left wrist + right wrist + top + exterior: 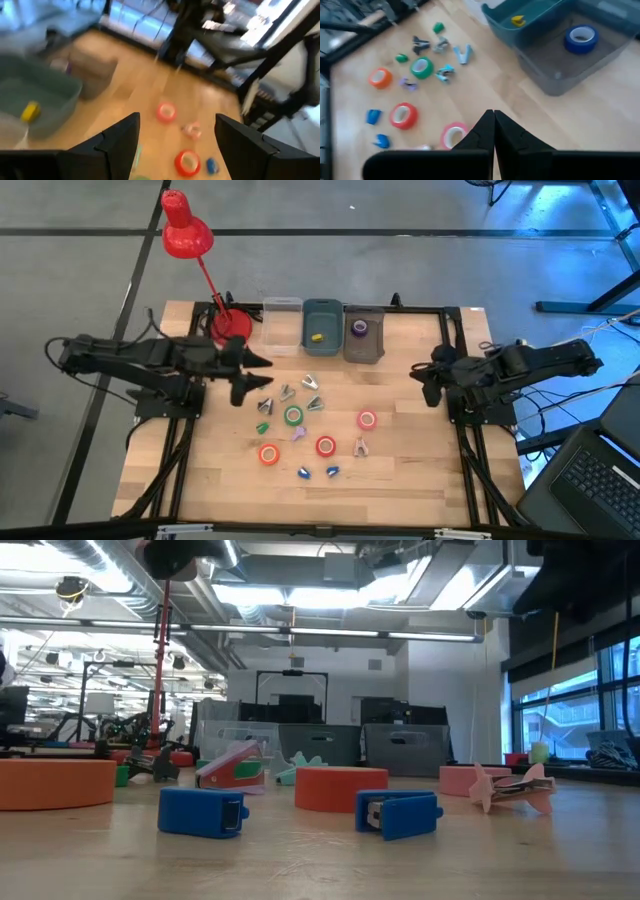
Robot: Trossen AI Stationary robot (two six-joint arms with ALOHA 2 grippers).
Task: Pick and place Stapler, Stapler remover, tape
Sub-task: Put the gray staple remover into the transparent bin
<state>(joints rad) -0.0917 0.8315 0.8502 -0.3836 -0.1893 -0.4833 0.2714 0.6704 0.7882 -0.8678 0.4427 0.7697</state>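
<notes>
My left claw (pixel 262 377) hangs over the tabletop (pixel 400 480) just left of the scattered items, fingers spread wide, nothing between them. In the left wrist view the two dark fingers (pixel 120 137) stand well apart, with tape rolls and small pieces on the wood beyond them.

My right claw (pixel 420 378) is at the right side of the tabletop, near the grey bin (pixel 363 335) — fingers pressed together, holding nothing. The right wrist view shows the tips meeting (pixel 493 125).

Tape, all loose on the wood:
- green roll (pixel 293 416) mid-cluster
- orange roll (pixel 268 454) towards the front left
- red roll (pixel 325 446) just right of centre
- pink roll (pixel 367 420) farthest right, apart from the rest
- one blue-purple roll (pixel 360 328) already lies in the grey bin, clear in the right wrist view (pixel 580 37)

The teal bin (pixel 321 325) holds a small yellow piece (pixel 316 336); the clear bin (pixel 283 325) stands to its left.

Small clamp-like pieces sit around the green roll — silver ones (pixel 311 383), a green one (pixel 263 427), a purple one (pixel 298 434), a pink one (pixel 360 446) beside the red roll. Two blue blocks (pixel 303 473) lie at the front; in the low view (pixel 200 810) they sit closest to the camera. Can't tell which of these are staplers and which removers.

The red lamp (pixel 185 230) stands at the back left corner.
</notes>
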